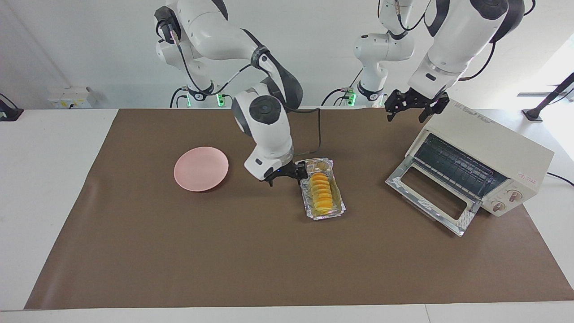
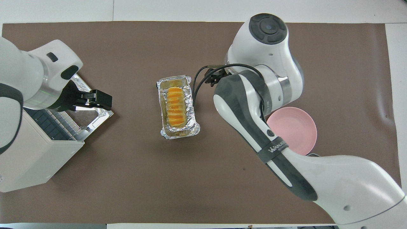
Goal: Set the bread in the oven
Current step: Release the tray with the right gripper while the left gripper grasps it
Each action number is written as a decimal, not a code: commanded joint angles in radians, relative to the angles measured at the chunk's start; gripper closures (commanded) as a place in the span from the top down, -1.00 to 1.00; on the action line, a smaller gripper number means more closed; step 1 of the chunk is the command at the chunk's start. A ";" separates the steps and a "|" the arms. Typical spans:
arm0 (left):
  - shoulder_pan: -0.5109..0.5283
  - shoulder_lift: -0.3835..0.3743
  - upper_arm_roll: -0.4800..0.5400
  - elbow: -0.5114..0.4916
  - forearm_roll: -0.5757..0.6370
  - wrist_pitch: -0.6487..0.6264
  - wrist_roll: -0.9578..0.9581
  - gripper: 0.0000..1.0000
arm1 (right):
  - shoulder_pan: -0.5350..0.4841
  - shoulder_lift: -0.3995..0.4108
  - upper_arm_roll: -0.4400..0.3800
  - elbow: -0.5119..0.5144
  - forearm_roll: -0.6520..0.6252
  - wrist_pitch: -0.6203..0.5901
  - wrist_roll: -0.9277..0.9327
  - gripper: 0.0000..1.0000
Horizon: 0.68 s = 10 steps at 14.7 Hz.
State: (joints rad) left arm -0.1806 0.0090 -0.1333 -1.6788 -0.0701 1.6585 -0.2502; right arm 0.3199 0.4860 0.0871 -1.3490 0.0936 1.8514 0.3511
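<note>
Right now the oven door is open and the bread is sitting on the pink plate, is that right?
Not quite. The oven door is open, but the bread sits in the foil tray, not on the pink plate, which holds nothing. The overhead view shows it.

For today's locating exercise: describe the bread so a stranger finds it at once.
Start at the brown mat. Midway between the pink plate and the open oven lies a crinkled foil tray. The bread is the ridged golden-yellow loaf inside it.
</note>
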 commanded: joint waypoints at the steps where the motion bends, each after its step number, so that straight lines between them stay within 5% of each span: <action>1: -0.136 0.104 0.012 -0.006 -0.016 0.140 -0.182 1.00 | -0.096 -0.098 0.007 -0.056 -0.002 -0.052 -0.169 1.00; 4: -0.267 0.259 0.014 -0.002 -0.007 0.355 -0.311 1.00 | -0.206 -0.179 0.005 -0.122 -0.002 -0.078 -0.374 1.00; 10: -0.372 0.424 0.018 0.028 0.020 0.460 -0.432 0.98 | -0.324 -0.326 0.005 -0.148 -0.075 -0.247 -0.518 1.00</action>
State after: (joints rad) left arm -0.5238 0.4028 -0.1331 -1.6849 -0.0683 2.1043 -0.6438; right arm 0.0210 0.2477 0.0799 -1.4300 0.0540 1.6249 -0.1184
